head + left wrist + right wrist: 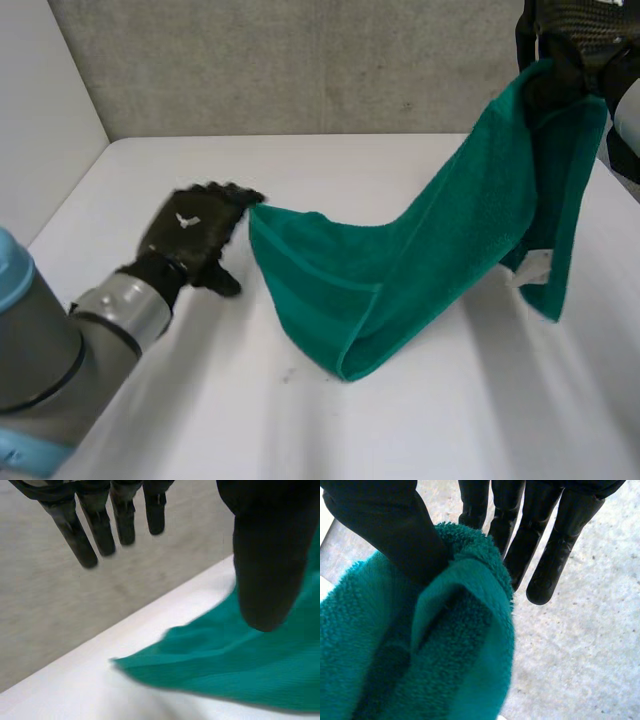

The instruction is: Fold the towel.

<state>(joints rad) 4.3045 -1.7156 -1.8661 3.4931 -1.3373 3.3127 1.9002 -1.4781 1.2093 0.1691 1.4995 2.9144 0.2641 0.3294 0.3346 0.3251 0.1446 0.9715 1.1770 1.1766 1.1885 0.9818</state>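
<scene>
A green towel slopes up from the white table to the far right, where my right hand holds its bunched upper edge in the air. In the right wrist view the thumb presses the towel against the fingers behind it. The towel's low end lies folded on the table, and a white label hangs from its raised side. My left hand hovers open above the table, fingertips beside the towel's near-left corner. Its thumb hovers left of the towel, fingers straight.
A grey wall runs along the table's far edge, and a white side wall stands at the left. Bare table surface lies in front of the towel and to the right under the raised part.
</scene>
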